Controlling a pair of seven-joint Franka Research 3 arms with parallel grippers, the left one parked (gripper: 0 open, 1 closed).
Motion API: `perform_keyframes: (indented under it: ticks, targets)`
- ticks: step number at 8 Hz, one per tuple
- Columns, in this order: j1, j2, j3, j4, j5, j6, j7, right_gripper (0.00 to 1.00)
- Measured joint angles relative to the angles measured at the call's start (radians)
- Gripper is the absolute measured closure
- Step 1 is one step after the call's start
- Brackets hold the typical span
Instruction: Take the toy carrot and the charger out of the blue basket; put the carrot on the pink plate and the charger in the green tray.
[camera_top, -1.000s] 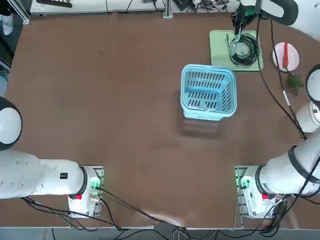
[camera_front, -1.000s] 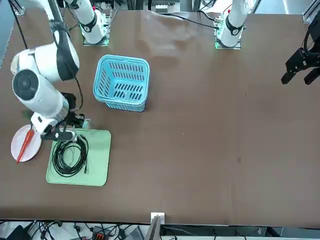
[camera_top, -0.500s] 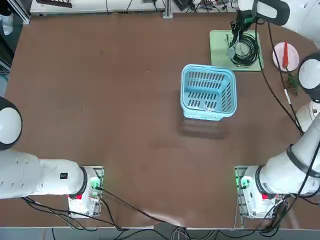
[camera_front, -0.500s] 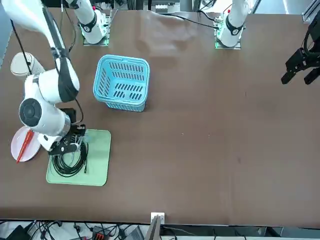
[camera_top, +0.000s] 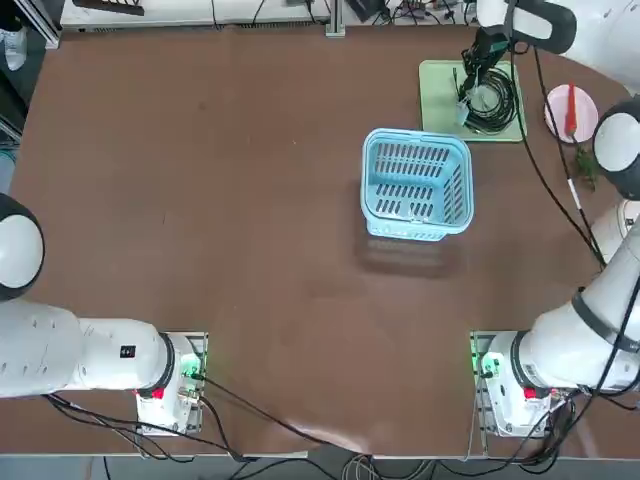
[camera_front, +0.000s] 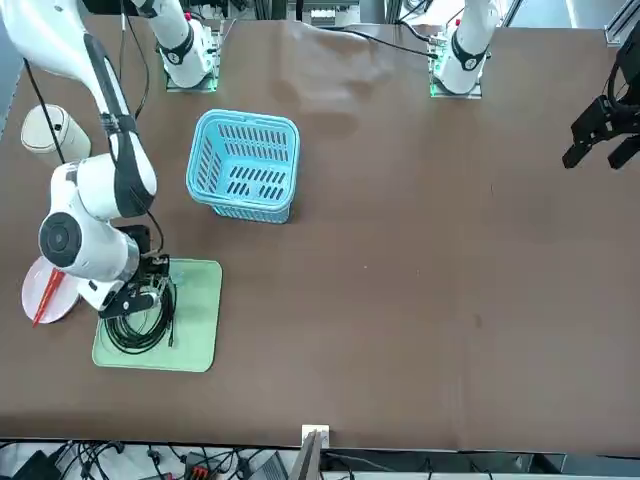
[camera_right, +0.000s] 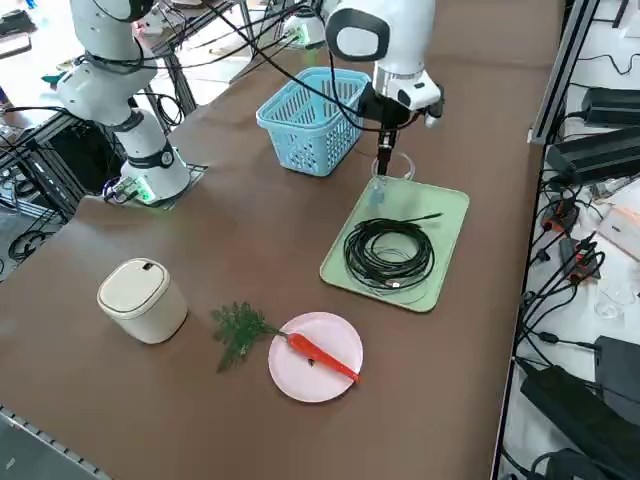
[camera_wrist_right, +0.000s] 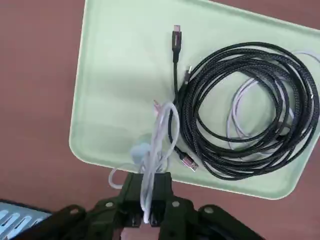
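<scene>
I observe my right arm stretched far forward, wrist bent downward, its hand (camera_wrist_right: 148, 212) hanging low with fingers pinched together on a thin white cable (camera_wrist_right: 156, 145).

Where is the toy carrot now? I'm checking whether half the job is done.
The toy carrot lies on the pink plate, fronds over the rim, beside the green tray at the table's far right corner in the top view.

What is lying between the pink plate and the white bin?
The carrot's green leaves, on the table; the right side view shows it. The right pincer holds the charger over the green tray.
</scene>
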Motion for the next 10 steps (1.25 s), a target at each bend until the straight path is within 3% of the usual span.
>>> perform_keyframes:
  ticks: [5, 7, 8, 10]
  targets:
    - [-0.017, 0.014, -0.001, 0.000, 0.000, 0.013, -0.046, 0.79]
    - [-0.046, 0.022, -0.001, 0.000, 0.000, 0.023, -0.084, 0.59]
    - [-0.052, 0.025, -0.001, 0.001, 0.000, 0.032, -0.089, 0.55]
    - [-0.052, 0.029, 0.001, 0.001, 0.000, 0.048, -0.090, 0.22]
